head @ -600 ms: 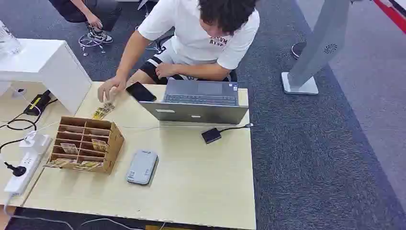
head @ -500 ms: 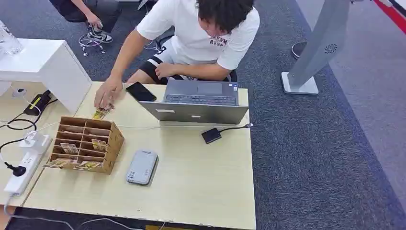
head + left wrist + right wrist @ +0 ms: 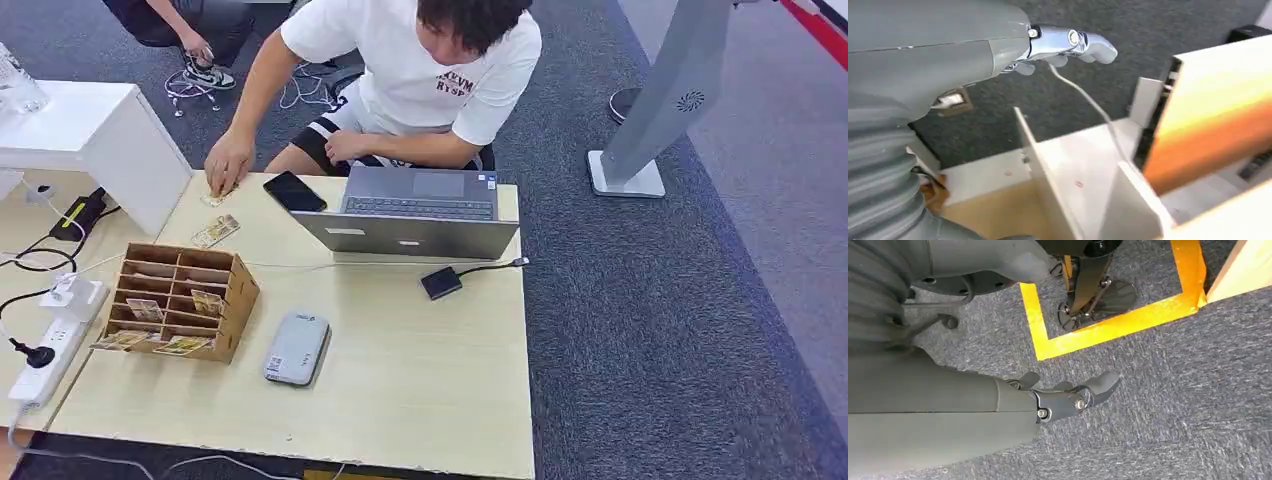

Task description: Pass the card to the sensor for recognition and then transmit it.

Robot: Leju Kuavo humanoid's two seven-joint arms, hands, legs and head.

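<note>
Several cards stand in a wooden rack [image 3: 180, 300] at the table's left. One loose card [image 3: 216, 231] lies just behind the rack. A person's hand [image 3: 229, 163] presses another card [image 3: 218, 196] near the far edge. The grey sensor [image 3: 297, 348] lies flat to the right of the rack. My left hand [image 3: 1068, 44] hangs beside the table's side, fingers apart, holding nothing. Over the carpet, my right hand [image 3: 1073, 395] hangs with fingers apart and nothing in it.
A laptop [image 3: 415, 212] sits at the far side in front of the seated person, a black phone [image 3: 294, 191] to its left. A small black box [image 3: 441, 282] on a cable lies mid-table. A power strip [image 3: 45, 360] and cables lie left of the rack.
The person's hand has pulled back from the cards behind the rack to the table's far edge, taking one card along. One card stays behind the rack.
</note>
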